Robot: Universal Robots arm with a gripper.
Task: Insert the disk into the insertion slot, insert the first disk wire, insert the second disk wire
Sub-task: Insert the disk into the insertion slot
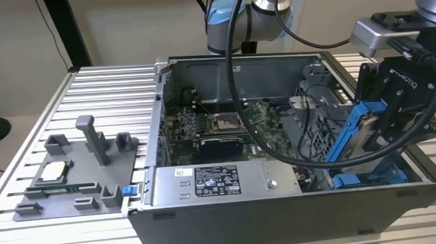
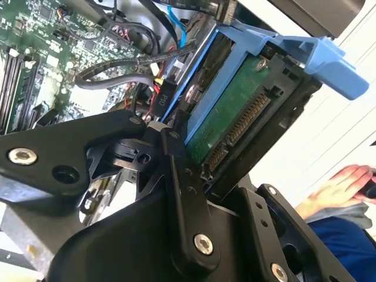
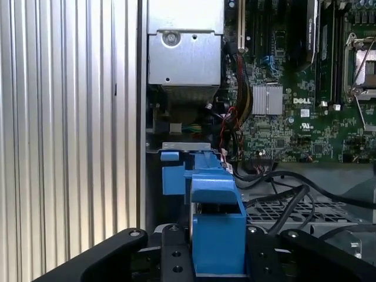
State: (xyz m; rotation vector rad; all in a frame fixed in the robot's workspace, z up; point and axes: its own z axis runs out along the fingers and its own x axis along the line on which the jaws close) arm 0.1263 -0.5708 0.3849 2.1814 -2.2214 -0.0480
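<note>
The disk point(image 1: 357, 138), a flat rectangular silver-beige hard drive clipped in a bright blue plastic carrier frame, is being pinched by the black two-finger gripper point(image 1: 376, 129), whose fingers point(image 3: 173, 258) are pressing against the carrier's two sides in the first wrist view. In the second wrist view the gripper point(image 2: 226, 182) is clamping the disk point(image 2: 235, 117) with its green circuit-board face and connector row showing. In the exterior view the disk is hanging tilted, its lower end reaching down into the bay at the exterior view's right of the open grey metal computer case point(image 1: 281, 218). It is ending just above a blue plastic piece point(image 1: 368, 177) lying in that bay; whether the two are touching cannot be told. Loose black cables point(image 1: 307, 151) are curving just beside the disk, and the green motherboard point(image 1: 226, 127) is lying further inside. A grey labelled power-supply box point(image 1: 217, 182) is sitting along the case's near wall. The case is standing on a ribbed aluminium table point(image 1: 106, 88), where a grey plastic fixture tray point(image 1: 66, 184) is sitting well apart on the exterior view's left. A person's hand point(image 2: 341, 188) with a blue sleeve point(image 2: 335, 235) is showing behind the gripper.
</note>
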